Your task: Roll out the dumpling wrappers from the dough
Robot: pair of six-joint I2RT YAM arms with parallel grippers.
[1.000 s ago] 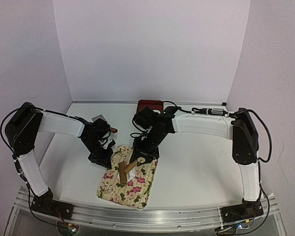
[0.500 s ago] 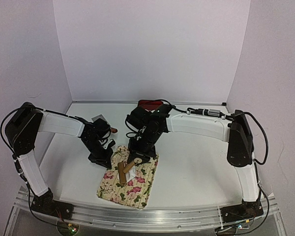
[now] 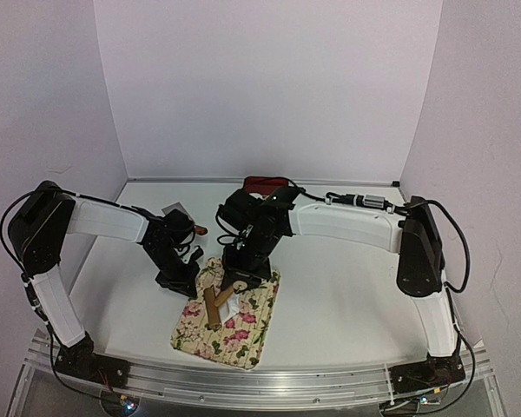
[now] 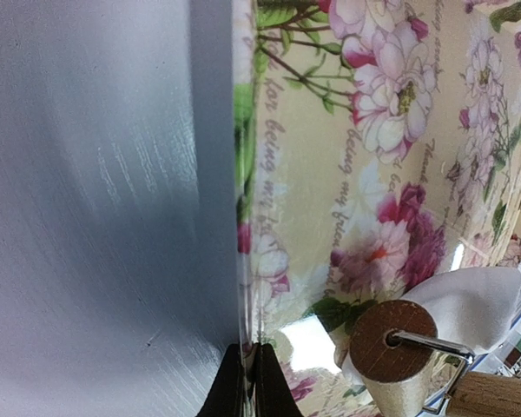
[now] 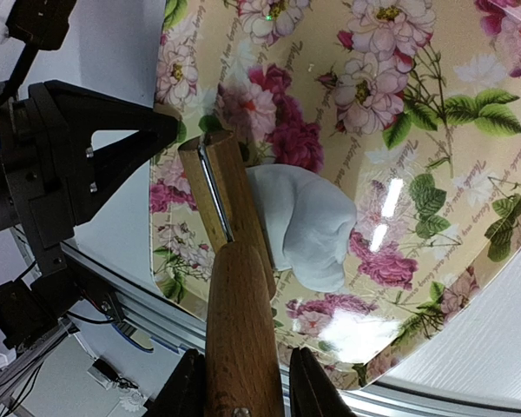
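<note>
White tabletop point(image 3: 347, 295), lilac walls. Right gripper point(image 5: 243, 382) clamps brown wooden rolling pin point(image 5: 234, 261) by its handle. Roller touches soft white dough lump point(image 5: 308, 226), mid floral-print mat point(image 3: 243, 326). Left gripper point(image 4: 250, 382) pinches mat's left edge. Best: press evenly, roll right across lump, hold mat taut.

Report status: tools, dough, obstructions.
Left tool shut on floral mat edge. Right tool shut on rolling pin, roller against dough on mat. No round wrappers visible, no obstruction seen.
</note>
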